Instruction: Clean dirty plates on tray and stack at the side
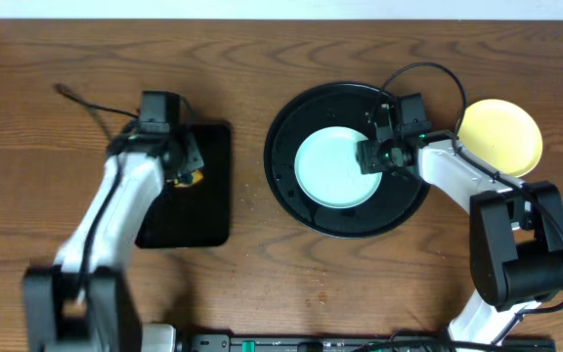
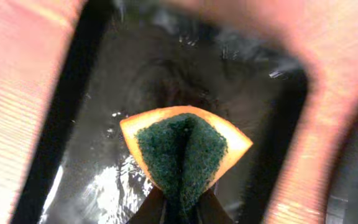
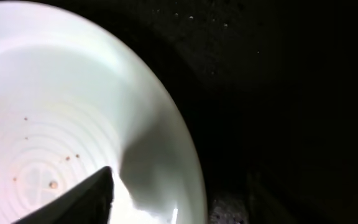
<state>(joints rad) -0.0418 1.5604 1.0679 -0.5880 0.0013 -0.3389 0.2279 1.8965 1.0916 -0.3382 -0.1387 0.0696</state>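
Note:
A pale mint-blue plate (image 1: 335,168) lies in the round black tray (image 1: 281,147). In the right wrist view the plate (image 3: 61,112) has small brown specks on it. My right gripper (image 1: 371,156) is open at the plate's right rim, which lies between the fingers (image 3: 173,199); one finger is over the plate. A pale yellow plate (image 1: 501,135) sits on the table right of the tray. A second mint plate is not in view. My left gripper (image 1: 186,176) is shut on an orange sponge with a green scouring face (image 2: 185,149).
The left gripper and sponge hang over a smaller rectangular black tray (image 1: 189,220) with a wet, shiny floor (image 2: 104,186). My left arm's dark cable (image 1: 86,103) loops above the wooden table at the far left. A few crumbs (image 1: 252,196) lie between the two trays.

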